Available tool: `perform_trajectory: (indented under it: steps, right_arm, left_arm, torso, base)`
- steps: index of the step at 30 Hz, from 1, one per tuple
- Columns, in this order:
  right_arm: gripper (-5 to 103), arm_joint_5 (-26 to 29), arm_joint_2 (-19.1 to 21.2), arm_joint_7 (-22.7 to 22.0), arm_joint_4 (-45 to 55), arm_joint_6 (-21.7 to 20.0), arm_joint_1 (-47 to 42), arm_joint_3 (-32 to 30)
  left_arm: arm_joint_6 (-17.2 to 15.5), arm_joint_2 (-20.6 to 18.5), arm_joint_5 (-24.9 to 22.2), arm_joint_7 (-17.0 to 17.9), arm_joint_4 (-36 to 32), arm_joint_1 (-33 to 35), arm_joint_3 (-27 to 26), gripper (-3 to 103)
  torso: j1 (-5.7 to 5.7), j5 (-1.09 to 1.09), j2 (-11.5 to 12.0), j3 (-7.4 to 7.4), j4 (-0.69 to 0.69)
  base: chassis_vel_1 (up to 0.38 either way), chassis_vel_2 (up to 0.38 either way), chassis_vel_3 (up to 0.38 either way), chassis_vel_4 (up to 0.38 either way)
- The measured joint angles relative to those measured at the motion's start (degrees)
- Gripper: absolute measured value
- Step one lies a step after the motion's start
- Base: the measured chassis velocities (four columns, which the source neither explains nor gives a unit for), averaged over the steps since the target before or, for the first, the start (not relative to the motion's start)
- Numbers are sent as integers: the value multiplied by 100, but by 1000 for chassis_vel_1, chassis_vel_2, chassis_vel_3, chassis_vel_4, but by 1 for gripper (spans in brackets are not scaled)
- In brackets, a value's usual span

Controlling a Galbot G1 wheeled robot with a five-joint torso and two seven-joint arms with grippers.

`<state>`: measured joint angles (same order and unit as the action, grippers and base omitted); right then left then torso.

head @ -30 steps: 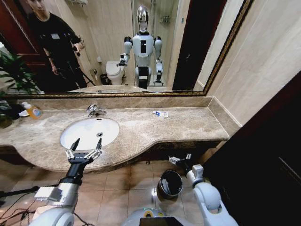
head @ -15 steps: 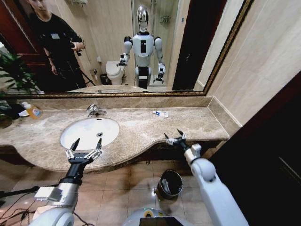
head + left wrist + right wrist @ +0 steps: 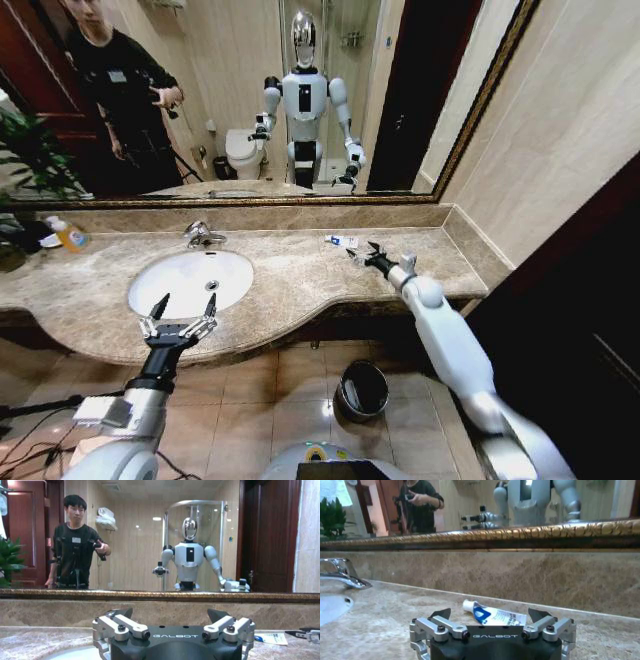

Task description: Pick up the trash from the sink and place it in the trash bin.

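Right end effector (image 3: pixel 366 253), open, reaches over the counter (image 3: pixel 300 275) beside the blue-printed packet (image 3: pixel 341 241).

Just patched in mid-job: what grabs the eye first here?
The right gripper is stretched out over the marble counter, open, just short of a blue-printed white packet lying near the mirror. The left gripper hovers open at the front edge of the sink, and the trash bin stands on the floor below.

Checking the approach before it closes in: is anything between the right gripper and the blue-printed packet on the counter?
Nothing visible: the right gripper, fingers open, faces the packet across bare counter.
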<state>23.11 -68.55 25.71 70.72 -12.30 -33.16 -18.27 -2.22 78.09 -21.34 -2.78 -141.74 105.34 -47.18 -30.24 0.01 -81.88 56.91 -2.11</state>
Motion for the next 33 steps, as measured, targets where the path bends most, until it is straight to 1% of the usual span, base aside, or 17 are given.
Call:
perform_trajectory:
  steps: [2, 4, 5, 7, 14, 19, 20, 22, 23, 24, 26, 29, 30, 32, 33]
  right_arm:
    - [100, -170, -86, 381, -652, 70, 372, 35]
    - [100, -315, -164, 687, -1082, 166, 636, 35]
    - [100, -315, -164, 687, -1082, 166, 636, 35]
    - [100, -552, -290, 940, -1653, 298, 1016, 33]
    - [100, -817, -557, 954, -2348, 364, 1571, 2]
    - [100, -979, -629, 918, -2572, 350, 1715, -50]
    - [102, -1055, -643, 909, -2652, 345, 1739, -87]
    - [102, -1094, -646, 908, -2693, 340, 1744, -110]
    - [100, -1133, -646, 908, -2738, 336, 1745, -129]
    - [94, -1170, -646, 908, -2773, 336, 1740, -151]
    - [94, -1195, -645, 908, -2784, 335, 1718, -166]
    - [84, -1234, -640, 908, -2772, 321, 1646, -174]
    - [84, -1234, -640, 908, -2772, 321, 1646, -174]
    - [73, -1250, -640, 894, -2744, 319, 1605, -178]
    - [73, -1250, -640, 894, -2744, 319, 1605, -178]
  left_arm:
    - [0, 0, 0, -1, 0, 0, 1, 100]
    - [0, 0, 0, 0, 0, 0, 0, 100]
    - [0, 0, 0, 0, 0, 0, 0, 100]
    - [0, 0, 0, -1, 0, 0, 0, 100]
    - [0, 0, 0, -1, 0, 0, 1, 100]
    - [0, 0, 0, -1, 0, 0, 0, 100]
    - [0, 0, 0, -1, 0, 0, 1, 100]
    - [0, 0, 0, -1, 0, 0, 1, 100]
    - [0, 0, 0, -1, 0, 0, 1, 100]
    - [0, 0, 0, -1, 0, 0, 1, 100]
    - [0, 0, 0, -1, 0, 0, 1, 100]
    - [0, 0, 0, -1, 0, 0, 1, 100]
    - [0, 0, 0, -1, 0, 0, 1, 100]
    - [0, 0, 0, -1, 0, 0, 1, 100]
    - [0, 0, 0, -1, 0, 0, 1, 100]
  torso:
    - [0, 0, 0, 0, 0]
    - [0, 0, 0, 0, 1]
    - [0, 0, 0, 0, 1]
    - [1, -1, 0, 0, 0]
    - [0, 0, 0, 0, 0]
    - [1, -1, 0, -1, 0]
    - [1, -1, 0, -1, 0]
    - [1, -1, 0, -1, 0]
    - [1, -1, 0, -1, 0]
    - [1, -1, 0, -1, 0]
    - [1, -1, 0, -1, 0]
    - [1, 0, -1, -1, 0]
    - [1, 0, -1, -1, 0]
    - [1, 0, -1, -1, 0]
    - [1, 0, -1, -1, 0]
  base:
    - [0, 0, 0, 0]
    - [0, 0, 0, 0]
    - [0, 0, 0, 0]
    - [0, 0, 0, 0]
    - [0, 0, 0, 0]
    - [0, 0, 0, 0]
    - [0, 0, 0, 0]
    - [0, 0, 0, 0]
    - [0, 0, 0, 0]
    - [0, 0, 0, 0]
    - [0, 0, 0, 0]
    - [0, 0, 0, 0]
    - [0, 0, 0, 0]
    - [0, 0, 0, 0]
    - [0, 0, 0, 0]
